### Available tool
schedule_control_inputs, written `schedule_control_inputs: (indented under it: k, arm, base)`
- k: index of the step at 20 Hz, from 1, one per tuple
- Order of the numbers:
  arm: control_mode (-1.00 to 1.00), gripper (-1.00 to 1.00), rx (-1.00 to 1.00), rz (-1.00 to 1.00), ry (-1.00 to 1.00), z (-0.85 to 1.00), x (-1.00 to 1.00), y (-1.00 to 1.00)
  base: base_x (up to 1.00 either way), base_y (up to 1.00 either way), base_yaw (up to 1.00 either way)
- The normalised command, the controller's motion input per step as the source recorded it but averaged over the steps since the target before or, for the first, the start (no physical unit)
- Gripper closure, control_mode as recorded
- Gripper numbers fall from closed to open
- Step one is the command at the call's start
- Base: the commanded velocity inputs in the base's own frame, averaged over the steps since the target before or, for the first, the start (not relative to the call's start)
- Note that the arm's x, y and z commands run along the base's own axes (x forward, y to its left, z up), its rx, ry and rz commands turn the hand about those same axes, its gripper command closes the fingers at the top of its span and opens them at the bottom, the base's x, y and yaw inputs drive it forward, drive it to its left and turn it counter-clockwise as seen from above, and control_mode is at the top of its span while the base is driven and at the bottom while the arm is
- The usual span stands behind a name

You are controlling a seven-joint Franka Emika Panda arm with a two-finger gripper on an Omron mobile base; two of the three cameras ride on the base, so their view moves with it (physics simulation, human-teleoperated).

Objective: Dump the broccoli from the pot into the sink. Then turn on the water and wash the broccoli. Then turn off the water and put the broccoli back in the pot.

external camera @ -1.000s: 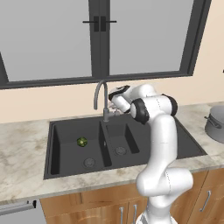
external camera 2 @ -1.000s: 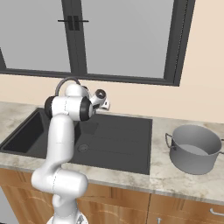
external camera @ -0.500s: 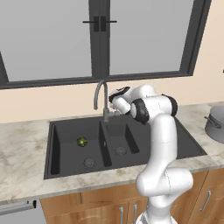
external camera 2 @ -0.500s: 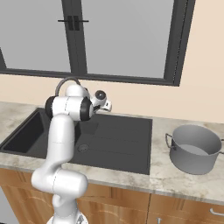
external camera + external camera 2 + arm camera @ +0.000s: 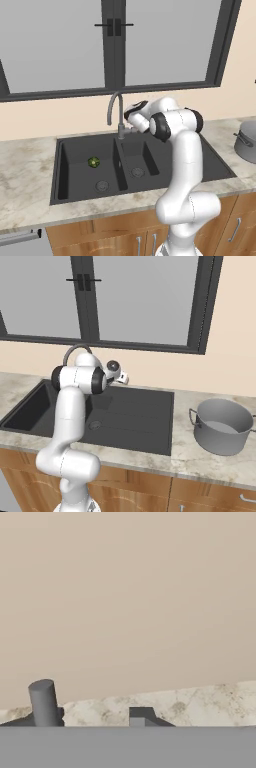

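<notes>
The broccoli (image 5: pixel 93 161) lies on the floor of the large left basin of the dark sink (image 5: pixel 70 150), above its drain. The grey pot (image 5: pixel 222 426) stands upright on the counter right of the sink, and its near edge shows in the left base view (image 5: pixel 247 140). My gripper (image 5: pixel 129 122) is held level at the foot of the gooseneck faucet (image 5: pixel 114 106), close to its side lever. In the hand view a grey post (image 5: pixel 44 703) stands near one dark fingertip (image 5: pixel 142 716). The jaws are too hidden to judge. No water runs.
A beige wall and a dark-framed window rise right behind the faucet. Marble counter (image 5: pixel 210 463) surrounds the sink, with the drainboard (image 5: pixel 145 406) between the basins and the pot. Wooden cabinet fronts run below.
</notes>
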Motion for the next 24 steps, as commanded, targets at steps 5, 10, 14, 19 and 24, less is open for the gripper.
schedule_control_inputs:
  k: [5,10,14,19,24]
  arm:
    - [-1.00,1.00,0.00,-0.09,0.01,-0.16,0.00,-0.73]
    - [-1.00,1.00,0.00,-0.08,0.03,-0.20,0.01,-0.71]
    - [-1.00,1.00,0.00,-0.08,0.03,-0.21,0.02,-0.68]
    - [-1.00,-1.00,0.04,-0.03,0.02,-0.08,0.00,-0.34]
    - [-1.00,-1.00,0.09,0.00,0.00,0.03,0.00,-0.15]
  base:
    - [0.00,0.00,0.00]
    - [0.00,0.00,0.00]
    - [0.00,0.00,0.00]
    - [0.00,0.00,0.00]
    - [0.00,0.00,0.00]
